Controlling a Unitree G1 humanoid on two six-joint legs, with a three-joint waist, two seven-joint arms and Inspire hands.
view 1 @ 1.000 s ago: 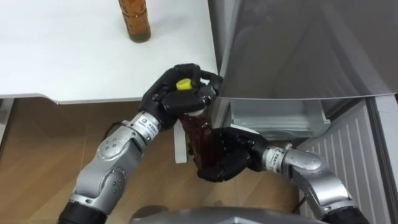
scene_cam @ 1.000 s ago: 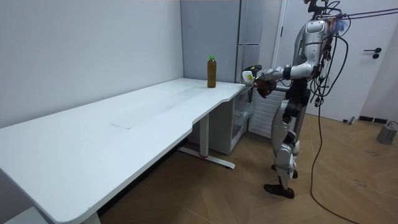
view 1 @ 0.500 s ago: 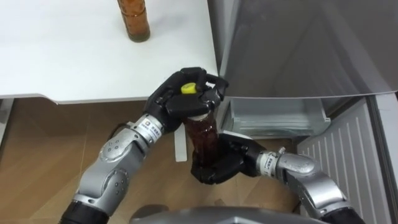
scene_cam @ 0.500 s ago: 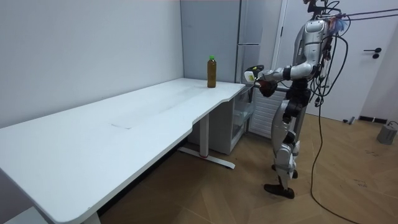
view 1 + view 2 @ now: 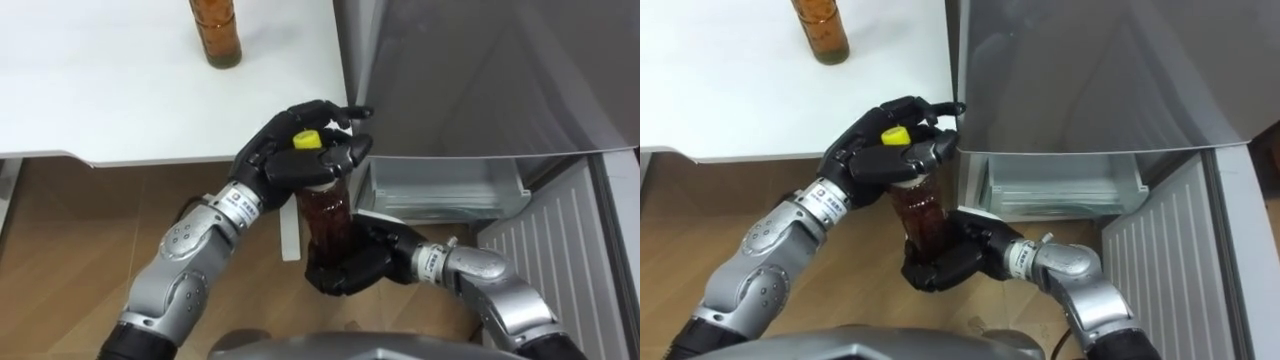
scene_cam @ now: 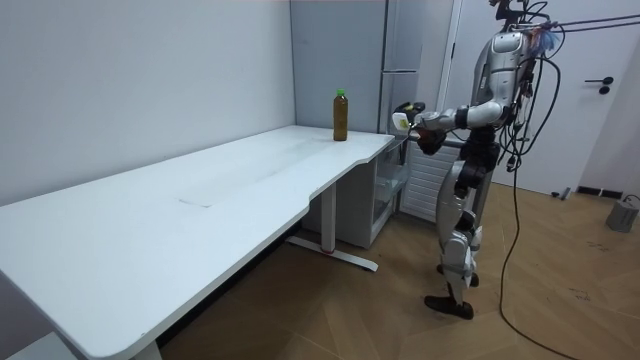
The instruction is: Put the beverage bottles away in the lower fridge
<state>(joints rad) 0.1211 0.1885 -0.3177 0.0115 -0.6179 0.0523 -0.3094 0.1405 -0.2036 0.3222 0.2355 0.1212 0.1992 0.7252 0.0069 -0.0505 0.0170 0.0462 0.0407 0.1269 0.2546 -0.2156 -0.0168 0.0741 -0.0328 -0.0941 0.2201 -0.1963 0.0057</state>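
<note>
Brown drink fills the bottle point(image 5: 325, 212) that is held upright at the middle of the left eye view, its long axis running from top to bottom of the frame and its yellow cap point(image 5: 307, 140) uppermost. It is grasped at both ends. The left hand point(image 5: 275, 165) is curled over the neck and cap from the upper left, with one finger stretched out to the right, and the right hand point(image 5: 345, 270) is wrapped round the base from the lower right. The open lower fridge compartment point(image 5: 440, 190) lies to the right of the bottle and a little beyond it, under the closed grey upper door point(image 5: 480, 70), with its own door point(image 5: 560, 240) swung out at the lower right. The bottle is therefore judged to need carrying rightward and down into that opening, and the right hand, being on that side, is the nearer to it. A second bottle point(image 5: 215, 30) is seen standing on the white counter point(image 5: 100, 90) at the upper left, well apart from both hands.
</note>
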